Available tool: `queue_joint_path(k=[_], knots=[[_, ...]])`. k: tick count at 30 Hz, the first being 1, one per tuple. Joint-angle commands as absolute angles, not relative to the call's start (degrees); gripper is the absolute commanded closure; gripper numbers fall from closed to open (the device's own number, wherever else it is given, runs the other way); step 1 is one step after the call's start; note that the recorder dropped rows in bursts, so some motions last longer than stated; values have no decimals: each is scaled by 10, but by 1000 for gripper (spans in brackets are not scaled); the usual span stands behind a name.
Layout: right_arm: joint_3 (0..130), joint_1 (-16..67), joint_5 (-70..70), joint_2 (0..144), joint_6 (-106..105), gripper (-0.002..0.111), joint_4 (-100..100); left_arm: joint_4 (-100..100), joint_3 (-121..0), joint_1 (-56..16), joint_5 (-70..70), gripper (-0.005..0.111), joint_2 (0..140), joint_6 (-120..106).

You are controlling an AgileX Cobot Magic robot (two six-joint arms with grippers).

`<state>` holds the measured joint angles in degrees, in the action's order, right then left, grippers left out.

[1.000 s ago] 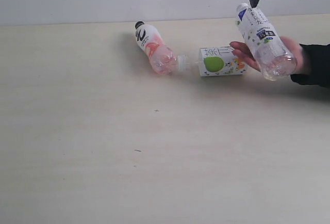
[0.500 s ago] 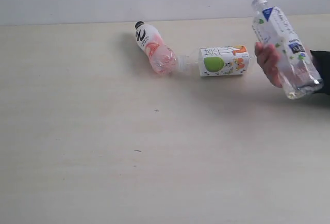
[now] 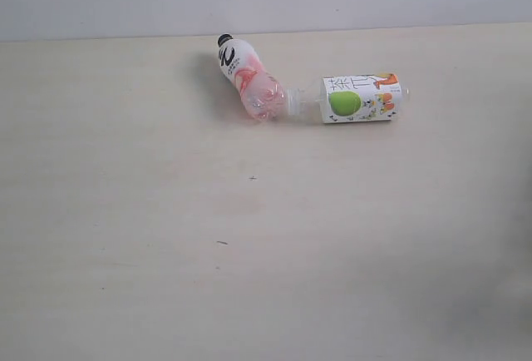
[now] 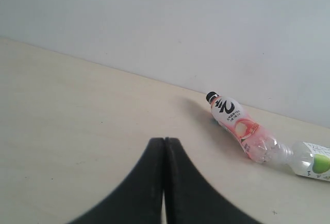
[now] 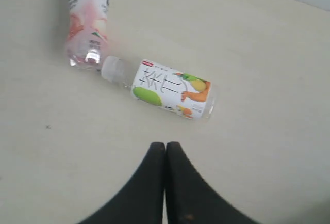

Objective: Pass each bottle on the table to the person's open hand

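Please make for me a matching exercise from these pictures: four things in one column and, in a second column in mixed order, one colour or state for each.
Column one:
1. pink bottle
2. green fruit bottle
3. right fingers
4. table

Column two:
a. pale beige
b. shut, holding nothing
c. black cap
d. cap points at the other bottle's base

Pairs: 1-c, 2-d, 3-b, 4-a

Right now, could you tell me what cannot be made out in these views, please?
- Hand: outside every frame.
- Pink bottle: right wrist view, cap end cut off by the edge.
- Green-label bottle: left wrist view, base end cut off by the edge.
- Its small print: exterior view, too small to read.
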<state>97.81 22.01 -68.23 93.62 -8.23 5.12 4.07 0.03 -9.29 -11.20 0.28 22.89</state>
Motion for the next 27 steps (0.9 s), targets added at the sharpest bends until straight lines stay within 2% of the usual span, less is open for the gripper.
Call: queue_joint_path(k=[1, 27], knots=[[982, 220, -697, 930, -115, 108, 95, 43, 0, -94, -114, 107, 0, 228], [982, 220, -700, 930, -166, 108, 147, 43, 0, -94, -114, 107, 0, 228]])
